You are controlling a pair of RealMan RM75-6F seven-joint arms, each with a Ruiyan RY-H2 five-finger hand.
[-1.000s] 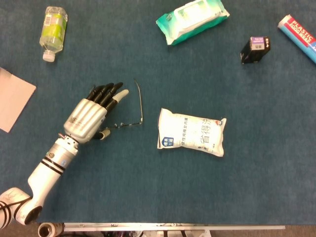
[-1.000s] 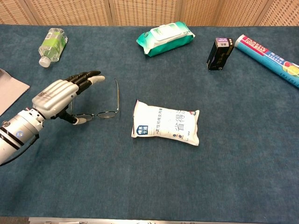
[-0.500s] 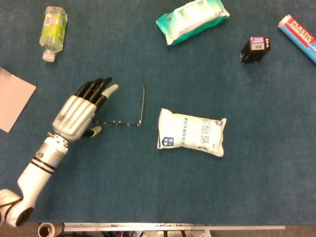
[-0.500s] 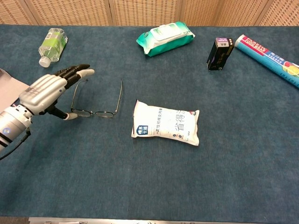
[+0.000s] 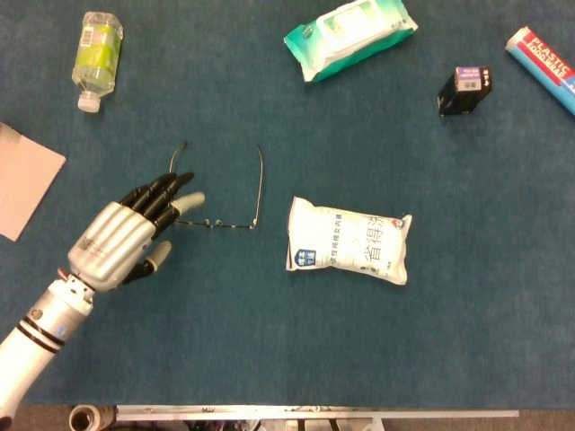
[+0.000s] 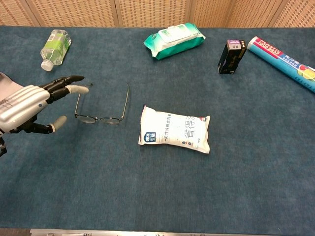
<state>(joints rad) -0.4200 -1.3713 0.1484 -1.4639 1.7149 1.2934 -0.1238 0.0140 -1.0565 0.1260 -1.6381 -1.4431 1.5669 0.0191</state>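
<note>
Your left hand (image 5: 121,241) holds nothing; its fingers are spread and extended, with the fingertips (image 6: 74,83) just beside the left temple of the eyeglasses (image 5: 220,193). The eyeglasses lie unfolded on the blue table (image 5: 269,341), lenses toward you. A white pouch (image 5: 349,240) lies just right of them. Further back are a green bottle (image 5: 96,48), a wipes pack (image 5: 350,36), a dark box (image 5: 464,89) and a plastic wrap roll (image 5: 544,56). A pink sheet (image 5: 22,180) lies at the left edge.

table (image 5: 269,341) teal | bottle (image 5: 97,49) yellow-green | wipes pack (image 5: 350,38) green-white | pouch (image 5: 349,241) white | hand (image 5: 121,241) silver-black
</note>
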